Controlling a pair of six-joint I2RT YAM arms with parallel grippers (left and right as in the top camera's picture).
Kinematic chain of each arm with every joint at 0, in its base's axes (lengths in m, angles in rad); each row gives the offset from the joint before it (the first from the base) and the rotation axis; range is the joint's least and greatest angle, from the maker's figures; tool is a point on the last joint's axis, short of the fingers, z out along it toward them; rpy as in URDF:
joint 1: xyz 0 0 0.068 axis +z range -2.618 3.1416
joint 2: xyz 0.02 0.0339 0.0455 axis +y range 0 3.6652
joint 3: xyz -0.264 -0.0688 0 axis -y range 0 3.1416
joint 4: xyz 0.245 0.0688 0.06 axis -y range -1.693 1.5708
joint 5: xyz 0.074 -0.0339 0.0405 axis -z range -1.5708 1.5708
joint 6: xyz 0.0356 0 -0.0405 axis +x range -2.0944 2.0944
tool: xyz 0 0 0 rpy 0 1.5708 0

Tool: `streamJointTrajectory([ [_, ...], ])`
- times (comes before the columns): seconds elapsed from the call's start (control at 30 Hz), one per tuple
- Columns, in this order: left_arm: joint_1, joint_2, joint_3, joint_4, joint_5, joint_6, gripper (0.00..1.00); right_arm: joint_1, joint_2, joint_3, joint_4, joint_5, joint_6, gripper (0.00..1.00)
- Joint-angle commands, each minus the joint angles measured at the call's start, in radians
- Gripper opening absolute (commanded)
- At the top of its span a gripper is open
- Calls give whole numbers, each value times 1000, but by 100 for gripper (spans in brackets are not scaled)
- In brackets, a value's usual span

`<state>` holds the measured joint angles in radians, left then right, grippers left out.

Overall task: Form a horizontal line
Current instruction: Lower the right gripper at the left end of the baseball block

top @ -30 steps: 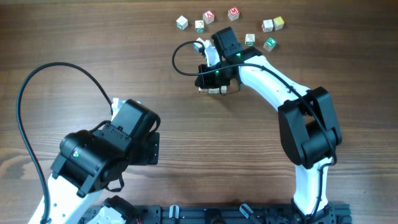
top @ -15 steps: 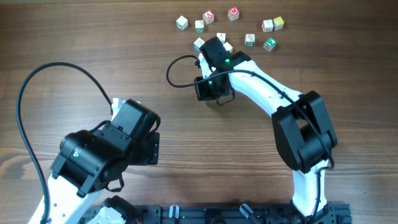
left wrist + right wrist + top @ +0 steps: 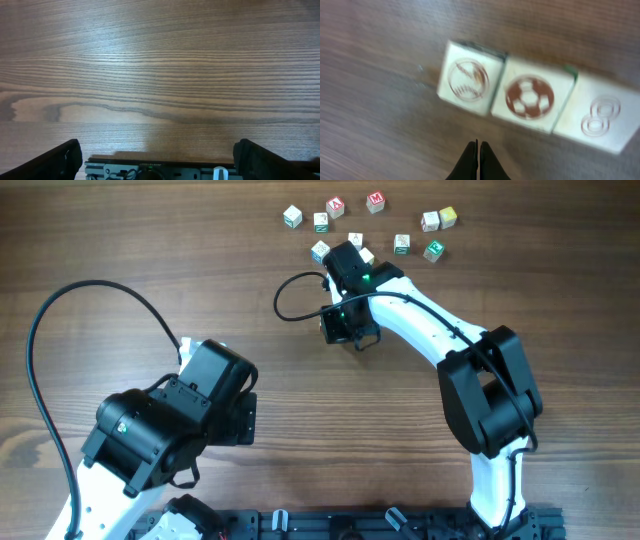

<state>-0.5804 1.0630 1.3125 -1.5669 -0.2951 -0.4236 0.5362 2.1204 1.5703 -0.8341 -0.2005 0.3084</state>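
Whitish horizontal line runs left-right, slightly tilted, just beyond the closed, empty right hand.

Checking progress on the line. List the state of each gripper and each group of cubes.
left gripper: open, empty, over the table.
right gripper: shut, holding nothing, tips just clear of the row.
row of three cubes: touching side by side, flat on table.
loose cubes: scattered apart, not lined up.
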Motion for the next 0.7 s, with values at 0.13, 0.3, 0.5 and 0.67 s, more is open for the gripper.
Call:
streamJointTrajectory([
  [0.13, 4, 0, -5, 2, -16, 1, 100, 3, -86, 6, -81, -14, 100, 5],
  [0.3, 4, 0, -5, 3, -16, 1, 100, 4, -120, 6, -68, -14, 216, 5],
  [0.5, 4, 0, -5, 2, -16, 1, 100, 10, -116, -10, -57, -3, 297, 5],
  [0.67, 4, 0, -5, 3, -16, 1, 100, 15, -115, -31, -39, 55, 311, 5],
])
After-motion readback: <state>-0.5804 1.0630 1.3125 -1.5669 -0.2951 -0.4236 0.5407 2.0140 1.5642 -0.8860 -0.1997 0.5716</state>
